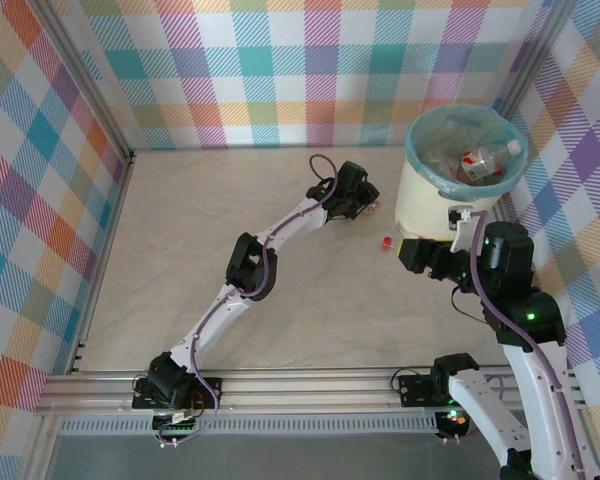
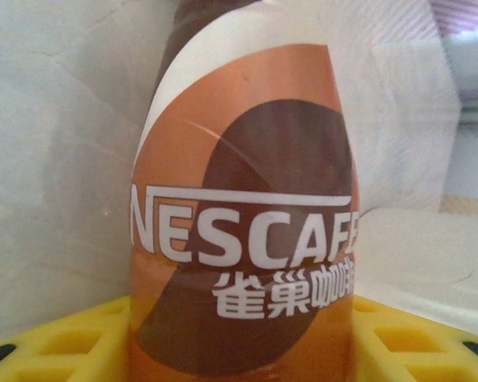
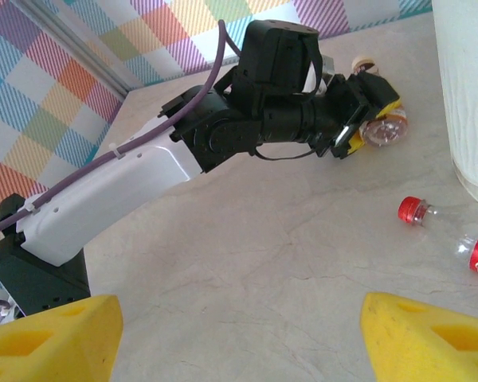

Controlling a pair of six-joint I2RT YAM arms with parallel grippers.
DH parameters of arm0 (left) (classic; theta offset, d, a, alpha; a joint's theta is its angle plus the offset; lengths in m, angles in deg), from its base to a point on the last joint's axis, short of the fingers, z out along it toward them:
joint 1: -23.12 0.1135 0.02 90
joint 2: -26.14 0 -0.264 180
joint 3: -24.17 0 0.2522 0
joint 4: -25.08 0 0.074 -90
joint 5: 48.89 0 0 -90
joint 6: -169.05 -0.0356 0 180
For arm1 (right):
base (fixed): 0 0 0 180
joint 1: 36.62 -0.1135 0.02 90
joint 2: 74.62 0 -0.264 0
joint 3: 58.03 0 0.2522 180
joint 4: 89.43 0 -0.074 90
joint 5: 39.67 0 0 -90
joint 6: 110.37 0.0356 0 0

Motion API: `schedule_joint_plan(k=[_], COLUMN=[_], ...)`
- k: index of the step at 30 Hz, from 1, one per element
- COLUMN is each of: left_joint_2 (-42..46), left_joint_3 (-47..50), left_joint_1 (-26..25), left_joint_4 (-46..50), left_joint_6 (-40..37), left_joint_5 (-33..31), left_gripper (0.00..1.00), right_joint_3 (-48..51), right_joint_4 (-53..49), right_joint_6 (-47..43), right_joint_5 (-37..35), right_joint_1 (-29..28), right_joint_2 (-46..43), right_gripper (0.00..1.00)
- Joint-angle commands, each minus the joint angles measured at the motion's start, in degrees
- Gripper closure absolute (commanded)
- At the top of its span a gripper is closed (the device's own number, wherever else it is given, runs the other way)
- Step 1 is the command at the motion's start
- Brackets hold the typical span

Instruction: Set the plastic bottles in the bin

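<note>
**Left pincer is squeezing the brown coffee bottle**

The left arm is reaching far out over the pale table (image 1: 210, 200), close to the bin (image 1: 418, 205). Its left gripper (image 3: 378, 119) is lying low by the table top. The brown Nescafe bottle (image 2: 243, 223) is sitting between its yellow pads (image 2: 56, 346). In the left wrist view the pads are touching the bottle on both sides, so the pincer is closed on it and is holding it. From the right wrist view the round end of this bottle (image 3: 385, 130) is poking out past the pads, down near the table.

The right gripper (image 3: 239, 342) is hanging over the table in front of the bin. Its two yellow fingers (image 3: 52, 338) are standing wide apart. Nothing is sitting between them, so it is holding nothing.

A clear bottle with a red cap (image 3: 446, 231) is lying on its side on the table. It is resting just beside the bottom of the bin's cream wall (image 3: 470, 79), between the two grippers. From the top view it is showing as a small red spot (image 1: 385, 243).

The big round bin is standing at the far right of the table, next to the checked wall (image 1: 280, 70). A teal bag is folding over its rim. Inside it, a clear bottle with a red label (image 1: 490, 158) is lying on top of other clear bottles.
</note>
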Motion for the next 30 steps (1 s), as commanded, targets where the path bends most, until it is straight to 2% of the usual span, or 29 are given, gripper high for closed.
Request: schedule_joint_plan(k=[1, 4, 6, 11, 14, 17, 21, 23, 26, 30], left_joint_2=[8.82, 16.52, 24.17, 46.01, 58.95, 70.89, 83.91, 89.01, 94.62, 98.12], left_joint_3=[0.93, 6.6, 15.49, 43.84, 59.85, 73.69, 83.65, 86.78, 90.28, 91.31], left_joint_1=[0.28, 0.28, 0.22, 0.08, -0.48, -1.8, -6.33, -8.64, -10.68, -12.87], left_joint_4=[6.84, 8.16, 5.96, -7.1, -16.86, -25.37, -27.37, -28.27, -30.76, -30.02], left_joint_6=[-8.86, -14.34, -17.41, -23.83, -29.58, -36.72, -48.36, -51.8, -52.13, -52.97], left_joint_5=[0.81, 0.68, 0.71, 0.77, 0.72, 3.8, 7.15, 9.4, 12.34, 14.96], left_gripper=[0.49, 0.49, 0.49, 0.5, 0.49, 0.5, 0.49, 0.49, 0.48, 0.48], right_joint_3=[-3.58, -5.91, -7.47, -10.3, -9.86, -8.25, -6.09, -5.55, -6.26, -7.54], right_joint_4=[-0.14, -0.61, -0.46, 2.43, 8.0, 15.78, 26.18, 30.89, 35.06, 35.81], right_joint_6=[0.33, 0.06, 0.12, 0.32, 1.14, 3.0, 7.64, 10.01, 12.11, 11.32], right_joint_5=[0.07, -0.28, -0.3, 1.58, 5.42, 11.11, 17.81, 21.4, 25.47, 27.03], right_joint_1=[-0.31, -0.2, -0.25, -0.25, -0.3, -0.25, -0.33, -0.33, -0.72, -2.87], right_joint_2=[0.19, 0.96, 1.63, 2.65, 2.51, 2.73, 4.59, 6.05, 8.2, 9.42], right_gripper=[0.22, 0.22, 0.22, 0.22, 0.21, 0.21, 0.21, 0.21, 0.21, 0.18])
